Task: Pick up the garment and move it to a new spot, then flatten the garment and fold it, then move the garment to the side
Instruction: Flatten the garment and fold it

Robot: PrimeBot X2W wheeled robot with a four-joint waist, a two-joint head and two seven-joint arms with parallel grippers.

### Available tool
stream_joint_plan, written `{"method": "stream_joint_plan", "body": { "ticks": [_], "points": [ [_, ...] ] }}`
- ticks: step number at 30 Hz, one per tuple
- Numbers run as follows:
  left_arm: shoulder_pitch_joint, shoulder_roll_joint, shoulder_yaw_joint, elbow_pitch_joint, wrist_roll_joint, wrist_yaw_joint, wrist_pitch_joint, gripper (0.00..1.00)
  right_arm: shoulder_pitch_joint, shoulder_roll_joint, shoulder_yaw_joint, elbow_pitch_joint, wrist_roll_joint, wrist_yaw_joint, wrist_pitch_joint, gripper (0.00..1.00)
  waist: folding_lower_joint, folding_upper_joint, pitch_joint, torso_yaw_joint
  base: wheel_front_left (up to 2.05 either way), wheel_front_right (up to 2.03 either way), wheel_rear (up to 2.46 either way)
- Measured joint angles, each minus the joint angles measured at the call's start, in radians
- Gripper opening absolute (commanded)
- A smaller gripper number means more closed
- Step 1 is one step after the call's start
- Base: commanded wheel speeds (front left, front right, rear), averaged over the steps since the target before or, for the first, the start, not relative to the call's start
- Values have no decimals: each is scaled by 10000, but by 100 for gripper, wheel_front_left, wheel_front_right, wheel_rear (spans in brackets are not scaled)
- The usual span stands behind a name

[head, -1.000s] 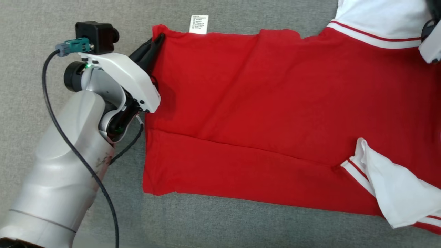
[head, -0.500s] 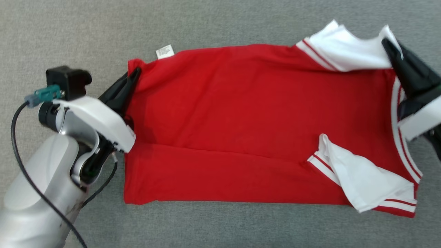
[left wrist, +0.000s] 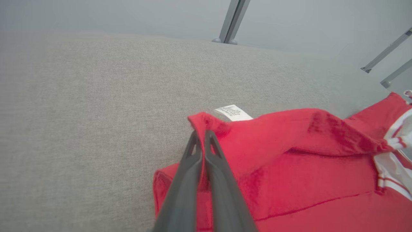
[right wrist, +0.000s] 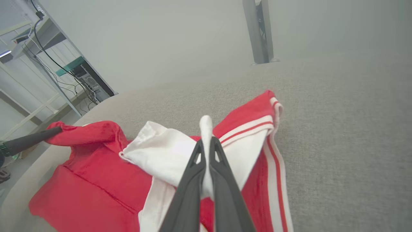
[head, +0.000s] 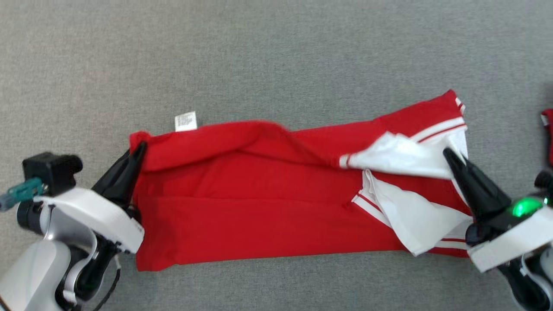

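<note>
Starting at the left, we are pressing the left gripper [head: 139, 149] [left wrist: 201, 137] fully shut on the red corner of the garment [head: 268, 220] [left wrist: 305, 180] [right wrist: 96, 183], and the cloth is sitting nipped between the two dark fingertips. Just beyond those tips a small white care label [head: 185, 121] [left wrist: 233, 112] is poking out from the hem. Left of this gripper, and ahead of it, the grey woven surface [head: 276, 52] [left wrist: 80, 112] [right wrist: 347, 129] is lying open and wide.

Moving right from the tips, the garment's far edge is hanging as a soft, sagging ridge, raised over a flatter red layer that is resting on the surface. The cloth is a matte knit, creased along one long straight fold line below the ridge. Its near edge is running fairly straight, level with the left gripper's wrist.

Further right, two white sleeves [head: 402, 155] are crumpling over the red, each ending in a red-and-white striped band [head: 436, 129].

We are clenching the right gripper [head: 447, 152] [right wrist: 206, 143] tight on a fold of white cloth, which is standing up between its fingers. Beyond these tips a striped corner is rising in a fold over the grey surface. To the right of this gripper, open surface is stretching away, and a scrap of something red [head: 548, 134] is showing at the head view's edge; we cannot tell what it is. Past the surface's far edge, grey metal posts [left wrist: 233, 19] [right wrist: 259, 32] are standing.
</note>
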Motion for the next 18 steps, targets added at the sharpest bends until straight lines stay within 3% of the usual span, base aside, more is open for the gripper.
{"method": "stream_joint_plan", "body": {
  "ticks": [9,10,11,12,13,14,18],
  "points": [
    [1173,104,270,-502,-458,472,-136,0,1217,698,-322,-58,-215,-2,29,0,0,0,-388,-207,0,0,0],
    [1286,79,282,-491,-520,506,-144,0,1333,834,-330,19,-316,0,102,25,0,0,-440,-198,0,0,0],
    [1286,79,282,-491,-520,506,-144,18,1333,834,-330,19,-316,0,102,47,0,0,-440,-198,0,0,0],
    [1348,4,339,-405,-637,568,-186,42,1448,963,-359,153,-336,0,190,75,1,0,-508,-182,0,0,0],
    [1348,4,339,-405,-637,568,-186,58,1448,963,-359,153,-336,0,190,100,1,0,-508,-182,0,0,0],
    [1383,-35,359,-357,-694,573,-211,100,1517,1005,-372,230,-353,0,238,100,1,0,-547,-175,0,0,0],
    [1632,-201,376,-82,-899,619,-305,100,1825,1141,-430,416,-393,-2,349,100,0,0,-743,-140,0,0,0]
  ]
}}
